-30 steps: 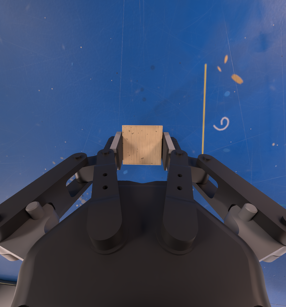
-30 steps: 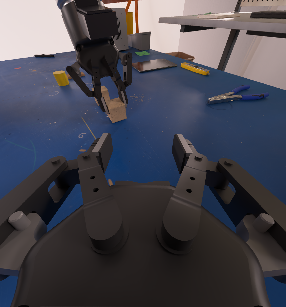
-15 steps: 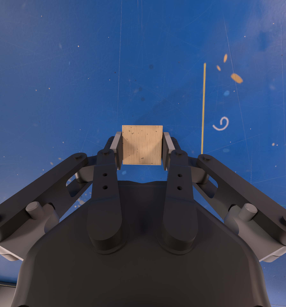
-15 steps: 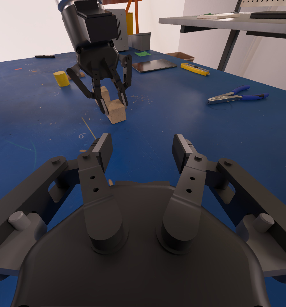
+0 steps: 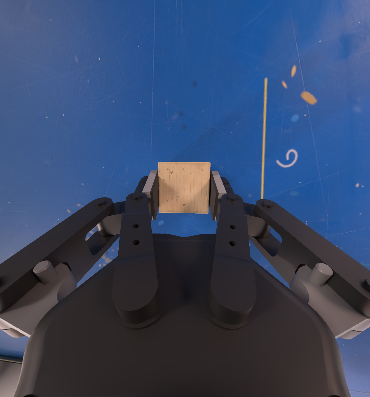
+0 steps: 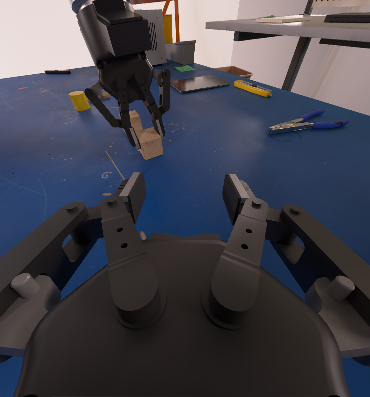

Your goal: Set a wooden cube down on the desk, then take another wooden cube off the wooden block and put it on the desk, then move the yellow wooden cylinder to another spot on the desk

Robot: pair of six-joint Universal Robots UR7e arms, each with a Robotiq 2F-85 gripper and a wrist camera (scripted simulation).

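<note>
Clamping a wooden cube (image 5: 184, 188) squarely between its pads, the left gripper (image 5: 184, 191) holds it low over the blue desk (image 5: 72, 107) — seemingly for set-down — while the right gripper (image 6: 184, 193) hangs spread, empty.

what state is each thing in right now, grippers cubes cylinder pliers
left gripper: shut on cube
cube: gripped, low over or on desk, cannot tell
second cube: behind the first, partly hidden
right gripper: open, empty
cylinder: upright on desk
pliers: lying flat, handles apart
</note>
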